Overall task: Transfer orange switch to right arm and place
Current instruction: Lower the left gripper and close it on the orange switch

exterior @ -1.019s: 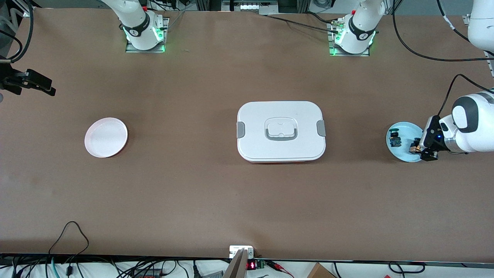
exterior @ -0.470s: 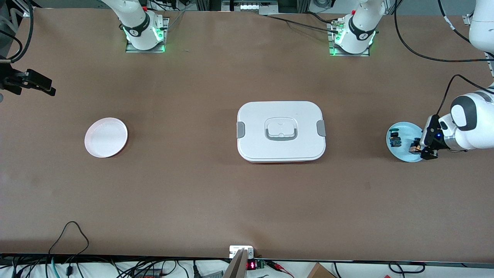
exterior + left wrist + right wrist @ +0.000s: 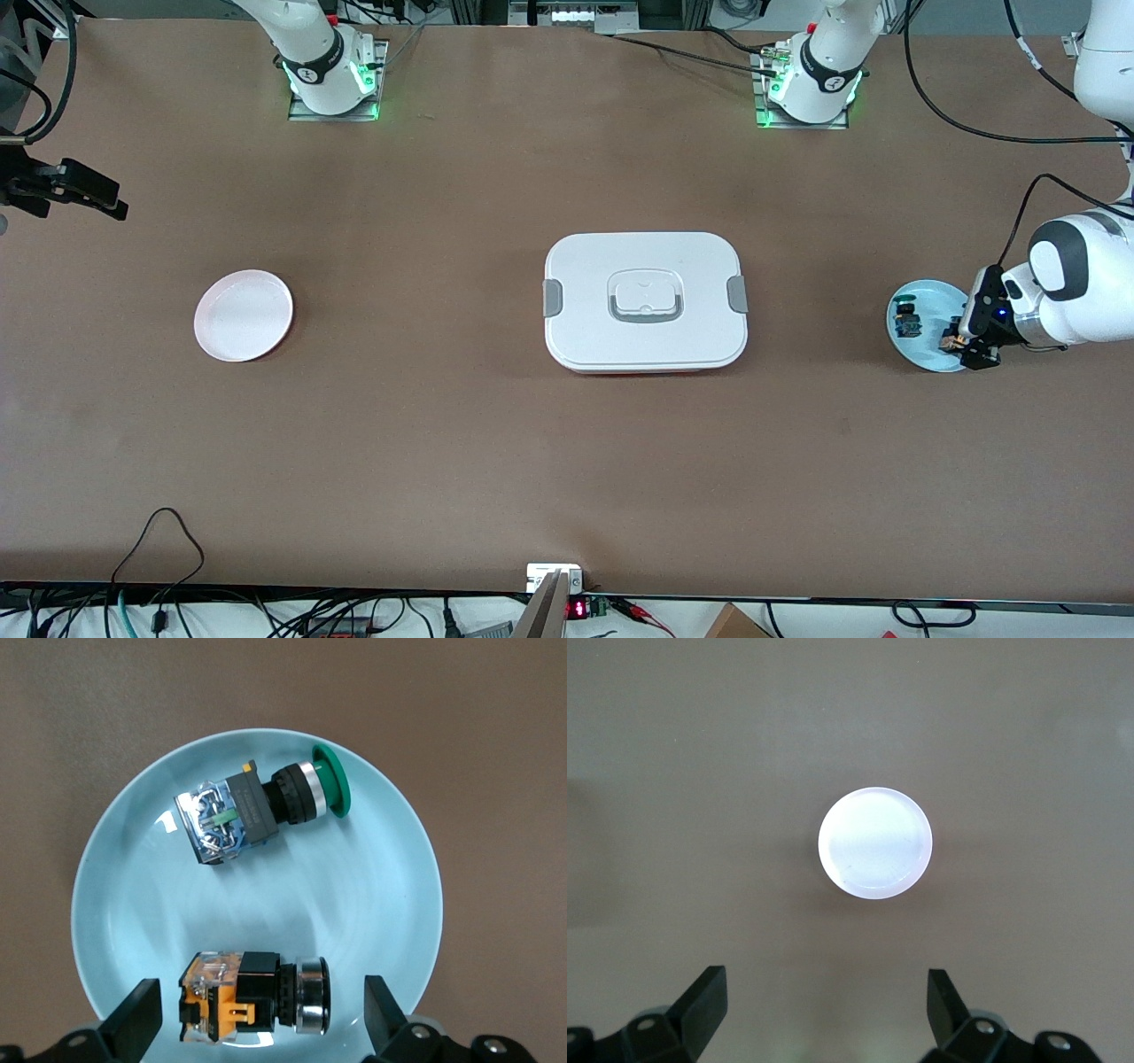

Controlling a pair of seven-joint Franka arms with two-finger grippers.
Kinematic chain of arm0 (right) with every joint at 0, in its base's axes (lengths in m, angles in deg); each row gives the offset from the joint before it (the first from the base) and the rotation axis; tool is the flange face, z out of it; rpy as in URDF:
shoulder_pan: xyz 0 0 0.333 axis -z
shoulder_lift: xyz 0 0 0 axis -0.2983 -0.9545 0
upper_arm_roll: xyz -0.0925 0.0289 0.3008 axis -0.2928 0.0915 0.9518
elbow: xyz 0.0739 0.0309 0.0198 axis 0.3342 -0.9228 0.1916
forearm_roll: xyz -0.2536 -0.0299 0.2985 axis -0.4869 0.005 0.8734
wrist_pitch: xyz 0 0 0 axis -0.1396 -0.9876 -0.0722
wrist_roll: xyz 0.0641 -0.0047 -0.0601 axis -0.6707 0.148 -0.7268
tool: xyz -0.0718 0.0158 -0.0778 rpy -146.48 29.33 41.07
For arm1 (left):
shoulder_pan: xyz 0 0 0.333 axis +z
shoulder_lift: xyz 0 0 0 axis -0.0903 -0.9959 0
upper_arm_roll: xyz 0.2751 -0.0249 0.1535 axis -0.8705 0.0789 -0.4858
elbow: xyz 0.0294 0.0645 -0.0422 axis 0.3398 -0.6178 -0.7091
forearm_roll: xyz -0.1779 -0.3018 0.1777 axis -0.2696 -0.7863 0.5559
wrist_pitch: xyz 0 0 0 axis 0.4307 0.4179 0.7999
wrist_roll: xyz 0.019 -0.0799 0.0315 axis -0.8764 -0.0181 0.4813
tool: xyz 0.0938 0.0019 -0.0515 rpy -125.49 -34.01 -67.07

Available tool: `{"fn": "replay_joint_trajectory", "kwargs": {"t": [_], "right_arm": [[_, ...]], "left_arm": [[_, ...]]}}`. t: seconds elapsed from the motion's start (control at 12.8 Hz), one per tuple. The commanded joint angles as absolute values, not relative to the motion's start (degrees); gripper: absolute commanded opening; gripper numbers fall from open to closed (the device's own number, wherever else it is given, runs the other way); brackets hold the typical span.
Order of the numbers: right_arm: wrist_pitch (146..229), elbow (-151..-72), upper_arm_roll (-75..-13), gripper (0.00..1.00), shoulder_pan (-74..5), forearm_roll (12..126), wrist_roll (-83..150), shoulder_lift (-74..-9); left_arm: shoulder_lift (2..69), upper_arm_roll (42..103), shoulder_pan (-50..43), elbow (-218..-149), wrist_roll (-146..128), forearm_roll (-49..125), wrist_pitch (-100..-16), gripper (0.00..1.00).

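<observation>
The orange switch (image 3: pixel 252 999) lies on its side on the light blue plate (image 3: pixel 372 895) at the left arm's end of the table; it has a black cap, a silver ring and an orange body. My left gripper (image 3: pixel 259 1028) is open and low over the plate. One finger stands on each side of the switch, with a gap at both ends. In the front view the left gripper (image 3: pixel 960 344) covers most of the switch (image 3: pixel 951 339). My right gripper (image 3: pixel 824 1019) is open and empty, high above the pale pink plate (image 3: pixel 874 843).
A green-capped switch with a blue body (image 3: pixel 257 806) lies on the same blue plate (image 3: pixel 926 297). A closed white box with grey latches (image 3: pixel 645 299) sits mid-table. The pink plate (image 3: pixel 244 315) is at the right arm's end. The right arm's black hand (image 3: pixel 89 190) shows at the view's edge.
My left gripper has shifted slightly over the blue plate, with the orange switch still between its open fingers. The right arm has not moved.
</observation>
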State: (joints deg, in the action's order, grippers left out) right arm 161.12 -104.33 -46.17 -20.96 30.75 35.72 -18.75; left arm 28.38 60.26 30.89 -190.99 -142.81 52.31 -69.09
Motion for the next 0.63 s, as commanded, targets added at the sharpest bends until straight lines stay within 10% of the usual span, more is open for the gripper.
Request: {"fn": "replay_joint_trajectory", "kwargs": {"t": [0.0,0.55], "right_arm": [[160.24,-103.97,-46.02,1.0,-20.87,31.25,35.92,-18.22],[160.33,-104.06,-46.02,1.0,-20.87,31.25,35.92,-18.22]], "left_arm": [[27.54,61.17,32.51,-191.37,-145.33,51.01,-70.92,1.0],[25.78,66.09,37.7,-191.28,-149.46,51.01,-72.59,0.91]]}}
